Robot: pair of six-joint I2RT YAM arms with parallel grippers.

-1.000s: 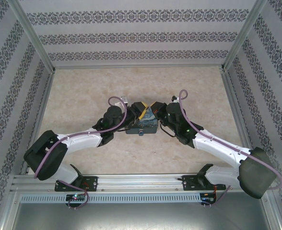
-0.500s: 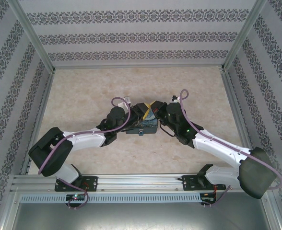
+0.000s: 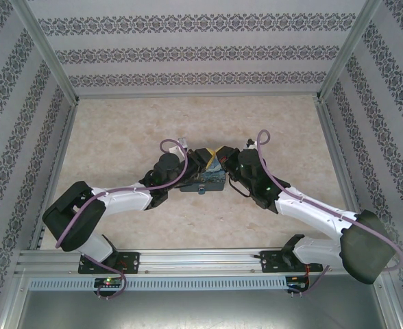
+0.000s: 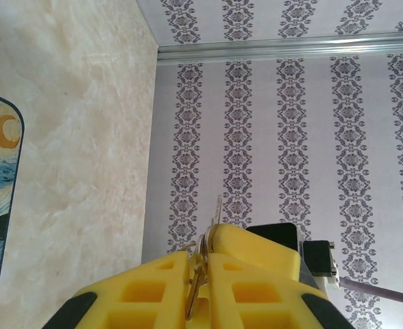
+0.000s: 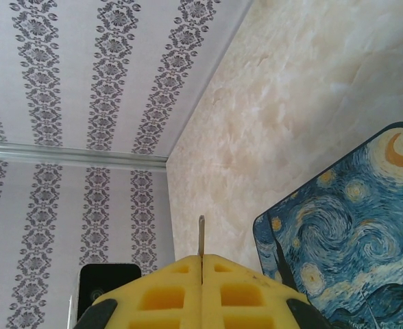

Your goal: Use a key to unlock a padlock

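Right wrist: right pincer (image 5: 201, 261) clamps key (image 5: 201, 236) beside box (image 5: 345, 233).

the box (image 3: 203, 179) sits in the middle of the table (image 3: 119, 130), with walls behind and on both sides. the rail (image 3: 201, 260) carrying the arm bases runs along the near edge. the padlock (image 3: 201, 189) is at the box's near side. the left gripper (image 3: 204, 160) reaches in from the left and the right gripper (image 3: 220, 155) from the right, and they sit just beside each other over the box's far part. the key (image 5: 201, 236) sticks out between the right gripper's closed fingers (image 5: 242, 288), with the box to its right. small metal pieces (image 4: 200, 264) are wedged between the left gripper's fingers (image 4: 147, 288), with the box off to their left.
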